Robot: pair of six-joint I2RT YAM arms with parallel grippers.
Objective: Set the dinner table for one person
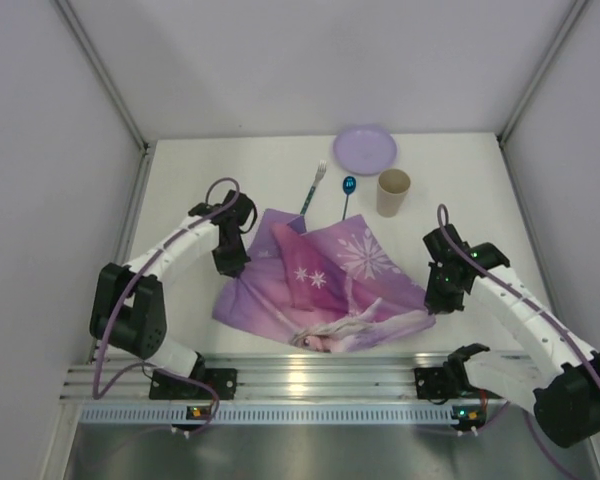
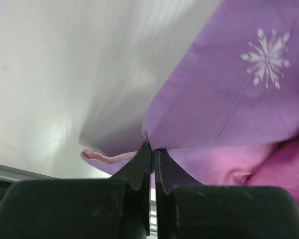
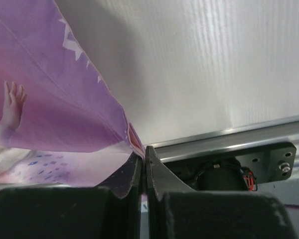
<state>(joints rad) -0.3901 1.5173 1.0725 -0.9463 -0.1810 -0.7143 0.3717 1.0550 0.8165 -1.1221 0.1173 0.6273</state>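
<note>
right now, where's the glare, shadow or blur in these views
Top external: glare on the rail, otherwise even light. Left wrist: placemat casts a soft shadow on the table; the left end effector is near-black. Right wrist: bright streaky sheen on the table.

right gripper [image 3: 143, 168] jaws pinching purple placemat [image 3: 55, 99] edge, white dinner table [image 3: 204, 64]

One each: dinner table [image 1: 210, 170], placemat [image 1: 330, 275], plate [image 1: 365, 149], cup [image 1: 393, 192], fork [image 1: 314, 186], spoon [image 1: 348, 195]

White table [image 1: 240, 165]: rumpled placemat [image 1: 330, 275] at centre; fork [image 1: 314, 186], spoon [image 1: 347, 195], cup [image 1: 393, 192], plate [image 1: 365, 149] in upper centre-right.
</note>
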